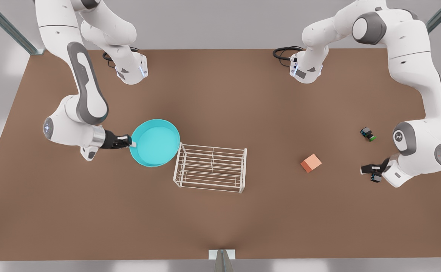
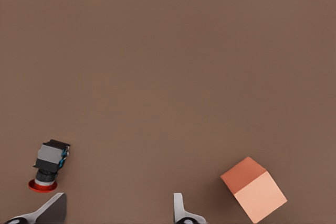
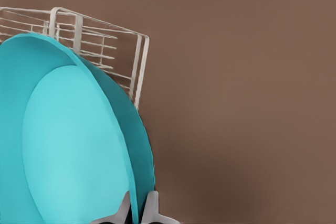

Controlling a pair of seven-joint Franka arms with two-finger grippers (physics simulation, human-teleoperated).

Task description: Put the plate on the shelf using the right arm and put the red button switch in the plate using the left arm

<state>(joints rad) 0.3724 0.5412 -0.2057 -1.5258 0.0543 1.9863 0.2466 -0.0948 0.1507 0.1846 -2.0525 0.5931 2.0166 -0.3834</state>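
Observation:
The turquoise plate (image 1: 155,142) hangs off the table, its rim pinched by my right gripper (image 1: 131,142) at the front view's left. In the right wrist view both fingers (image 3: 152,209) clamp the plate (image 3: 73,145) rim, with the white wire shelf (image 3: 105,45) just beyond it. The shelf (image 1: 211,169) stands mid-table, its far-left corner beside the plate. At the front view's right, my left gripper (image 1: 369,173) is low and open. The red button switch (image 2: 48,163) lies on its side just ahead of one fingertip (image 2: 52,208), outside the gap.
A salmon-orange cube (image 1: 311,163) sits between the shelf and the left gripper, and the cube (image 2: 253,189) is near the other finger. A small black device with a green part (image 1: 367,133) lies farther back on the brown table (image 1: 220,223).

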